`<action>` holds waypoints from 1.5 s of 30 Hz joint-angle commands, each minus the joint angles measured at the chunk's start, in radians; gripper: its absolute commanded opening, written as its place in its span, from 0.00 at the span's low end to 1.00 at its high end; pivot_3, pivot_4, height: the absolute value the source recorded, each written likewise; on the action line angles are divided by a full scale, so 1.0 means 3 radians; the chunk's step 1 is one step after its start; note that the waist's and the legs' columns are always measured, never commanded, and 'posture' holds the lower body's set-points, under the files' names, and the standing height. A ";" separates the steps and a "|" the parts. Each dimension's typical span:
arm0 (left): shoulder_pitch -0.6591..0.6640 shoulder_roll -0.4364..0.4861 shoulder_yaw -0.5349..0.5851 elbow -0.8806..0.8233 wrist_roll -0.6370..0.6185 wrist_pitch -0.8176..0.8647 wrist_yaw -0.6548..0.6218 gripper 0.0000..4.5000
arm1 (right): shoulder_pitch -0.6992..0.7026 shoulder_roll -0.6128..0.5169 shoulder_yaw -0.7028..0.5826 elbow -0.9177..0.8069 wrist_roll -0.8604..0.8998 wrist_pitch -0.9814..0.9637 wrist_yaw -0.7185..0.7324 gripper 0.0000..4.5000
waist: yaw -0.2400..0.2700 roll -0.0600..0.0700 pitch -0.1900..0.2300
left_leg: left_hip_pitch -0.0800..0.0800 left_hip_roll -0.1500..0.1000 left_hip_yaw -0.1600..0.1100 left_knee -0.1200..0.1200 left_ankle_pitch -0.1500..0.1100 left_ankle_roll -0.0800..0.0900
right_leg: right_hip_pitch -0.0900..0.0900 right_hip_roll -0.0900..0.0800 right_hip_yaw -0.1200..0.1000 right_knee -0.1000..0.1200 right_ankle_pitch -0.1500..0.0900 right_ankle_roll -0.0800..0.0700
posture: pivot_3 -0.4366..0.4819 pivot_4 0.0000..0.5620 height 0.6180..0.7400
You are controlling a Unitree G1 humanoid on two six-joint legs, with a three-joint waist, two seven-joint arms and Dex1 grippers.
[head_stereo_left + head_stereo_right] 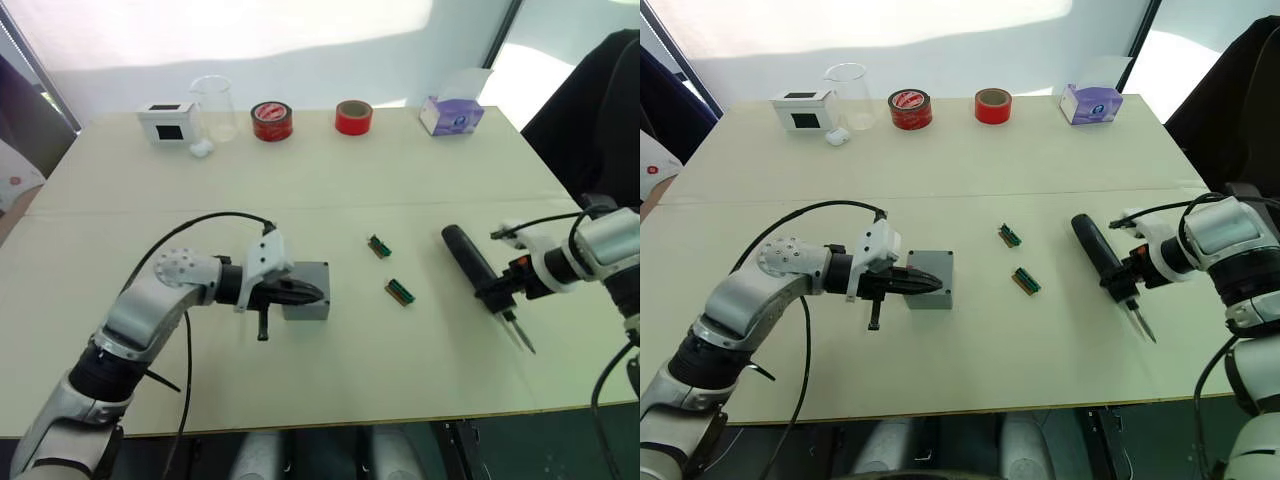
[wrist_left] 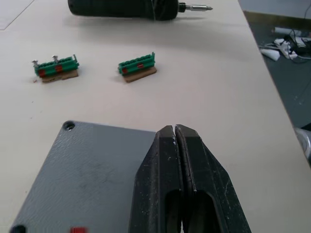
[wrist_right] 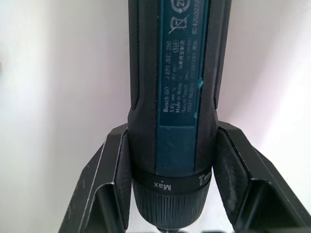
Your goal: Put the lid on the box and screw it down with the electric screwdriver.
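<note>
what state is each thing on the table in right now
small gray square box: lid on, upright on table
left hand: fingers shut, resting over the lid
thick black electric screwdriver: held just above table
right hand: fingers either side of screwdriver
clear glass beaker: upright

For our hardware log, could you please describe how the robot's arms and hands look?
Both arms are silver-gray metal with black joints and loose black cables. The left hand has two tapered black fingers behind a white wrist housing. The right hand has black fingers, an orange-red mark and a white-and-black wrist.
</note>
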 commanded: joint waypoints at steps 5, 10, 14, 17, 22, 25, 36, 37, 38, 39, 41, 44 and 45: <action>-0.0140 -0.0006 0.0076 0.0128 0.0015 -0.0102 -0.0076 0.00 | 0.0688 0.0644 -0.2011 -0.1407 0.0368 -0.1199 -0.1036 0.39 | 0.0013 0.0009 0.0002 | -0.0012 0.0002 0.0001 -0.0014 0.0013 -0.0023 | -0.0014 0.0002 -0.0001 0.0001 -0.0003 0.0003 | 0.48 0.27 1.00; -0.0242 -0.0069 0.0045 0.0258 0.0065 -0.0144 -0.0069 0.00 | 0.0752 0.1415 -0.2385 -0.2560 0.1018 -0.1219 -0.1415 0.39 | 0.0005 0.0010 0.0003 | -0.0011 0.0001 0.0000 -0.0007 0.0006 -0.0011 | -0.0011 0.0000 0.0000 0.0002 -0.0002 0.0004 | 0.48 0.27 1.00; -0.0264 -0.0118 -0.0005 0.0402 0.0191 -0.0261 -0.0051 0.00 | 0.0904 0.2001 -0.2189 -0.3136 0.1348 -0.1246 -0.1644 0.39 | -0.0002 0.0011 0.0003 | -0.0008 0.0003 -0.0005 -0.0008 0.0004 -0.0007 | -0.0012 0.0005 0.0000 0.0004 -0.0003 0.0003 | 0.48 0.27 1.00; -0.0274 -0.0180 0.0013 0.0448 0.0222 -0.0262 0.0015 0.00 | 0.1001 0.2281 -0.1953 -0.3286 0.1309 -0.1370 -0.1804 0.39 | 0.0018 0.0011 0.0002 | -0.0008 0.0002 -0.0008 -0.0007 0.0004 -0.0007 | -0.0007 0.0004 -0.0002 0.0004 -0.0003 0.0003 | 0.48 0.27 1.00; -0.0245 -0.0232 0.0001 0.0451 0.0294 -0.0260 0.0086 0.00 | 0.1144 0.2496 -0.1547 -0.3253 0.1010 -0.1761 -0.1880 0.39 | 0.0035 0.0012 0.0003 | -0.0008 -0.0004 -0.0008 -0.0003 0.0004 -0.0006 | -0.0007 0.0000 -0.0002 0.0004 -0.0002 0.0003 | 0.48 0.27 1.00; -0.0208 -0.0274 -0.0101 0.0448 0.0425 -0.0287 0.0151 0.00 | 0.1256 0.2588 -0.1353 -0.3163 0.0873 -0.1983 -0.1859 0.39 | 0.0026 0.0012 0.0003 | -0.0008 -0.0004 -0.0008 -0.0004 0.0004 -0.0006 | -0.0008 0.0001 -0.0002 0.0004 -0.0002 0.0003 | 0.48 0.27 1.00; -0.0095 -0.0243 -0.0241 0.0487 0.0628 -0.0336 0.0137 0.00 | 0.1412 0.2704 -0.0969 -0.3097 0.0821 -0.2161 -0.1716 0.39 | 0.0000 0.0012 0.0002 | -0.0004 -0.0002 -0.0008 -0.0005 0.0004 -0.0006 | -0.0005 0.0003 -0.0001 0.0004 -0.0002 0.0003 | 0.48 0.27 1.00; -0.0090 -0.0239 -0.0233 0.0484 0.0624 -0.0330 0.0133 0.00 | 0.1428 0.2711 -0.0952 -0.3110 0.0817 -0.2165 -0.1722 0.39 | 0.0002 0.0012 0.0002 | -0.0004 -0.0002 -0.0009 -0.0005 0.0004 -0.0006 | -0.0005 0.0003 -0.0001 0.0004 -0.0002 0.0003 | 0.48 0.27 1.00; -0.0078 -0.0222 -0.0227 0.0480 0.0619 -0.0320 0.0119 0.00 | 0.1453 0.2722 -0.0933 -0.3125 0.0806 -0.2174 -0.1734 0.39 | 0.0002 0.0012 0.0002 | -0.0004 -0.0002 -0.0009 -0.0004 0.0004 -0.0006 | -0.0004 0.0003 -0.0001 0.0004 -0.0002 0.0003 | 0.48 0.27 1.00; -0.0069 -0.0210 -0.0225 0.0477 0.0617 -0.0316 0.0108 0.00 | 0.1470 0.2729 -0.0921 -0.3133 0.0798 -0.2181 -0.1744 0.39 | 0.0001 0.0012 0.0002 | -0.0004 -0.0002 -0.0009 -0.0004 0.0004 -0.0006 | -0.0004 0.0003 -0.0002 0.0004 -0.0002 0.0003 | 0.48 0.27 1.00; -0.0059 -0.0194 -0.0224 0.0474 0.0612 -0.0308 0.0089 0.00 | 0.1489 0.2744 -0.0909 -0.3145 0.0802 -0.2176 -0.1755 0.39 | -0.0001 0.0013 0.0001 | -0.0002 -0.0002 -0.0009 -0.0005 0.0004 -0.0006 | -0.0003 0.0003 -0.0001 0.0004 -0.0002 0.0003 | 0.48 0.27 1.00; -0.0068 -0.0193 -0.0223 0.0506 0.0624 -0.0326 0.0070 0.00 | 0.1496 0.2766 -0.0892 -0.3129 0.0817 -0.2164 -0.1763 0.39 | -0.0001 0.0013 0.0001 | -0.0002 -0.0002 -0.0009 -0.0005 0.0004 -0.0006 | -0.0003 0.0003 -0.0001 0.0004 -0.0002 0.0003 | 0.48 0.27 1.00; -0.0070 -0.0193 -0.0220 0.0515 0.0627 -0.0332 0.0065 0.00 | 0.1501 0.2773 -0.0881 -0.3127 0.0816 -0.2163 -0.1766 0.39 | 0.0000 0.0013 0.0001 | -0.0001 -0.0002 -0.0009 -0.0005 0.0004 -0.0006 | -0.0002 0.0003 -0.0002 0.0004 -0.0002 0.0003 | 0.48 0.27 1.00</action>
